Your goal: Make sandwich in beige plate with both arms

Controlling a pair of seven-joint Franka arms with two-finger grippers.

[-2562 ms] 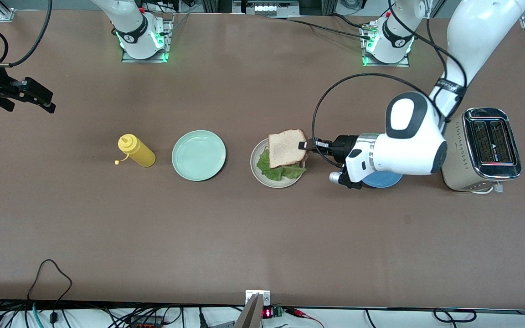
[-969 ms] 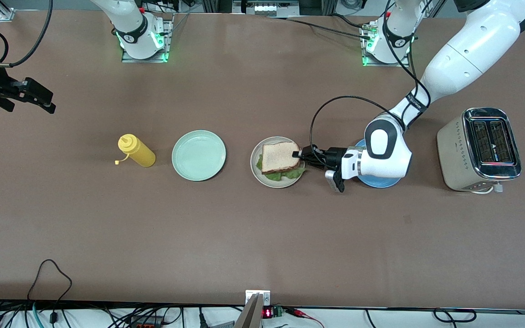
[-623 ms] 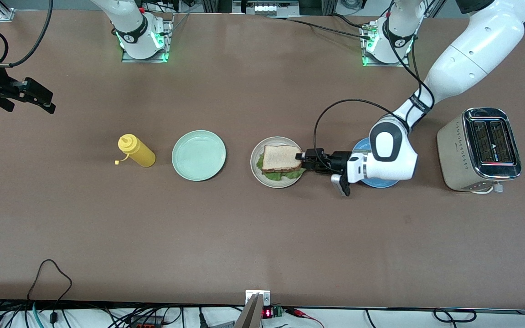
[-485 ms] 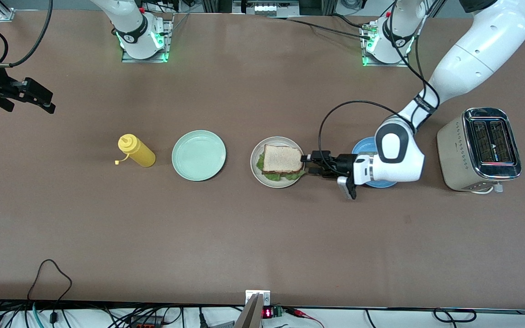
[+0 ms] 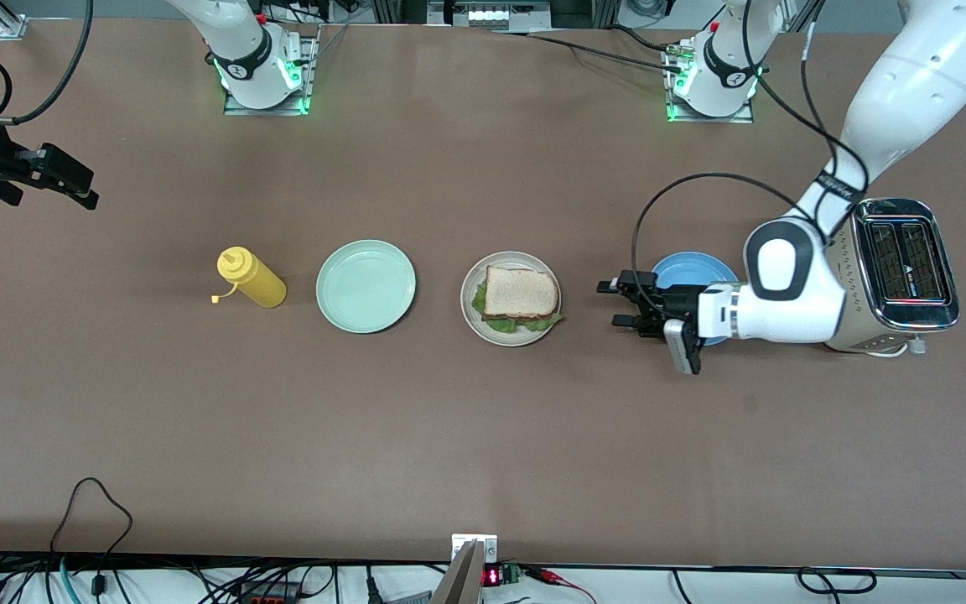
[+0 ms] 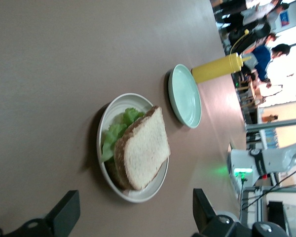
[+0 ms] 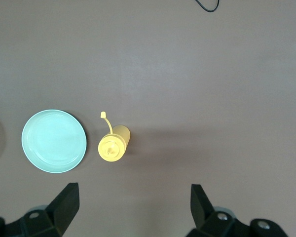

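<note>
No readable text, label or number showed anywhere. The toaster [image 5: 885, 277] at the left arm's end of the table carried a small emblem between its slots, too small to make out.

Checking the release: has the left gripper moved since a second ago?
Yes. The left gripper, open, has left the sandwich and backed toward the blue plate and toaster.

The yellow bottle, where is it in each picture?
Front view: the yellow bottle stands beside the mint-green plate, toward the right arm's end of the table.
Left wrist view: the bottle shows just past the mint-green plate.
Right wrist view: the bottle, seen from above, stands next to the plate.
Shared landmark: the mint-green plate.
</note>
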